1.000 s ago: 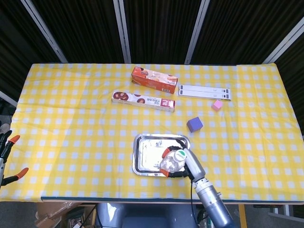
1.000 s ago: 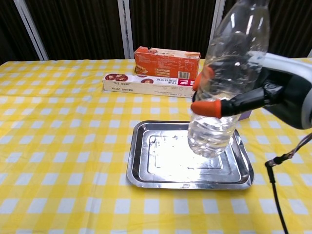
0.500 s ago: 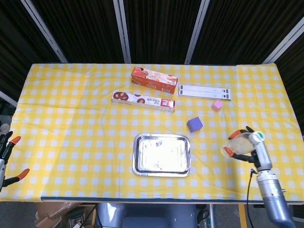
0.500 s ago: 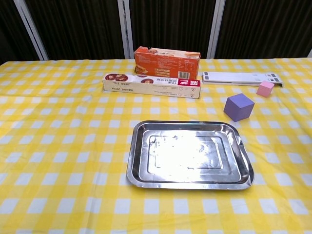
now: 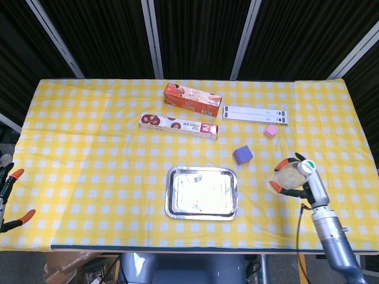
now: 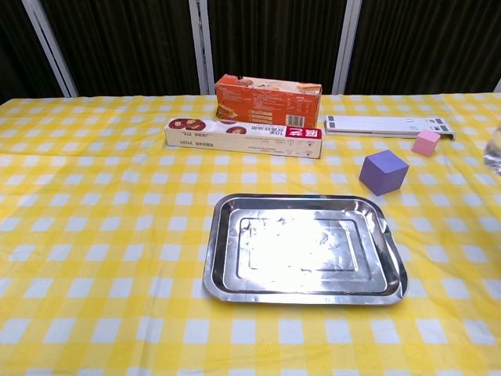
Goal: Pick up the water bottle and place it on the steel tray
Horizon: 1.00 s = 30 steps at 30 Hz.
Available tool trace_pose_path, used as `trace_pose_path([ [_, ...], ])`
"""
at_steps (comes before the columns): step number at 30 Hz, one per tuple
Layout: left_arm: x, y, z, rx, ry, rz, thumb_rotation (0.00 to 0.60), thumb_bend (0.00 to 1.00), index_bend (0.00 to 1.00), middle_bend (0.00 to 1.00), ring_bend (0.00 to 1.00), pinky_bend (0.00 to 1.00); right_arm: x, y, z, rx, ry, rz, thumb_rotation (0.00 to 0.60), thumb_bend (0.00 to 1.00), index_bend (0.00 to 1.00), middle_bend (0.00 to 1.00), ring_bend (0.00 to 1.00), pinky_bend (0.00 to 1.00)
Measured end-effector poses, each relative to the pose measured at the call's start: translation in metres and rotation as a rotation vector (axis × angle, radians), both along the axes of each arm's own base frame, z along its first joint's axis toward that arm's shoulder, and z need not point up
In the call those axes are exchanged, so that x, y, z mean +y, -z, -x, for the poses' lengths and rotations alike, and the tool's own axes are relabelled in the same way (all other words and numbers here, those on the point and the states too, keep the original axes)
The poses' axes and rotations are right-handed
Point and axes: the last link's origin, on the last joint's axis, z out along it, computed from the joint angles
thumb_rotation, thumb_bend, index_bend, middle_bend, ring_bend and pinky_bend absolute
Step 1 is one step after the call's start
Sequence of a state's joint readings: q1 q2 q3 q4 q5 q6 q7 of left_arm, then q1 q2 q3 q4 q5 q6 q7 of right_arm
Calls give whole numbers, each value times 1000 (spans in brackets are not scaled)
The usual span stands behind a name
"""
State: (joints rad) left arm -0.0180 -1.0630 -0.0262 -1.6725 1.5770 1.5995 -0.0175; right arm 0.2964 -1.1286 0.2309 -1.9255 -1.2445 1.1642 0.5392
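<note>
Yellow-and-white checked cloth covers the table (image 5: 89, 148). The right hand (image 5: 293, 180), orange-tipped fingers wrapped around the clear plastic water bottle (image 5: 291, 176), holds it right of the rectangular, shiny steel tray (image 5: 201, 192); its white cap points up. The left hand (image 5: 9, 198) holds nothing, fingers apart.

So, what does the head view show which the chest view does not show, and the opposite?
Only the head view shows the right hand holding the water bottle beside the steel tray, plus the left hand at the table edge. The chest view adds nothing of its own; only a sliver of bottle shows at its right edge. Both show the empty tray, two boxes, purple cube and pink cube.
</note>
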Motion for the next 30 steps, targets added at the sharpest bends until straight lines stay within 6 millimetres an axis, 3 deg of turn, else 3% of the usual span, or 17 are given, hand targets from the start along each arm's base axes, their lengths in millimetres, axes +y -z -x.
trace_pose_path([
  [4, 3, 0, 1, 0, -6, 7, 600, 191, 113, 0, 0, 0, 3, 40, -40, -6, -86, -67, 600, 430, 921, 673, 360, 0],
  [11, 3, 0, 2, 8, -4, 12, 600, 191, 113, 0, 0, 0, 24, 111, -138, -93, -259, -184, 600, 430, 921, 673, 360, 0],
  [14, 5, 2, 3, 13, -7, 18, 600, 191, 113, 0, 0, 0, 34, 130, -169, -121, -290, -211, 600, 429, 921, 673, 360, 0],
  [16, 5, 2, 2, 14, -7, 21, 600, 191, 113, 0, 0, 0, 36, 135, -178, -116, -283, -211, 600, 430, 921, 673, 360, 0],
  [19, 5, 2, 2, 13, -6, 20, 600, 191, 113, 0, 0, 0, 32, 134, -175, -103, -233, -188, 600, 430, 921, 673, 360, 0],
  [22, 4, 2, 2, 13, -9, 15, 600, 191, 113, 0, 0, 0, 25, 124, -158, -82, -191, -157, 600, 430, 921, 673, 360, 0],
  [30, 4, 4, 0, 19, -9, 15, 600, 191, 113, 0, 0, 0, 7, 65, -68, -7, -34, -47, 600, 430, 921, 673, 360, 0],
])
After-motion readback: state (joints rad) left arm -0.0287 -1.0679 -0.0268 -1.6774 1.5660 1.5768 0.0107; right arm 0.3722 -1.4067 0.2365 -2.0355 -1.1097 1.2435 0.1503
